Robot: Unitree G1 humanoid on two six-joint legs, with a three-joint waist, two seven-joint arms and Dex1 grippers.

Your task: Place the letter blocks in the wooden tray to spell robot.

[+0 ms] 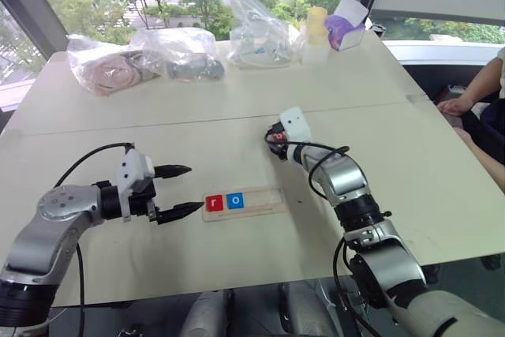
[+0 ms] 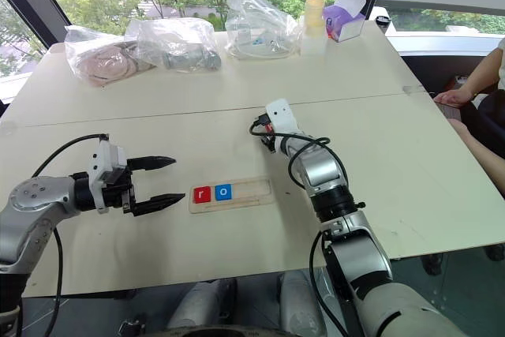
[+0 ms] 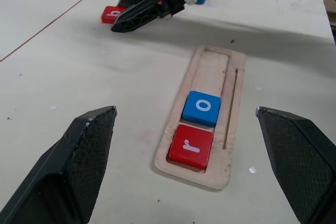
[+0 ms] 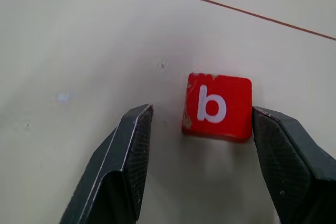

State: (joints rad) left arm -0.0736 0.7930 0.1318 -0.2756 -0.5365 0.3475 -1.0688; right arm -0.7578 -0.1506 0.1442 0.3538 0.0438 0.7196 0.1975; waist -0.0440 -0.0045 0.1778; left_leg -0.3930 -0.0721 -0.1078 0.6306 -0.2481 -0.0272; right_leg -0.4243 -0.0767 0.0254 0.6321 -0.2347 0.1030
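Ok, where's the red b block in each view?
Head views: red b block beyond the wooden tray, under the right gripper.
Left wrist view: on the table past the tray's empty end, by that gripper.
Right wrist view: between the open jaws.
Shared landmark: the right gripper.

A pale desk (image 1: 237,116) carries several things along its far edge. Near the far left corner lies a clear plastic bag (image 1: 102,63) with pinkish contents, and just beside it a second clear bag (image 1: 183,53) holding something dark. Toward the middle of that edge stands a taller, crumpled clear bag (image 1: 256,31). Near the far right corner stand a pale yellow cup (image 1: 316,25) and a purple box (image 1: 347,28) with white paper sticking out. A person's arm (image 1: 473,92) rests at the desk's right edge.
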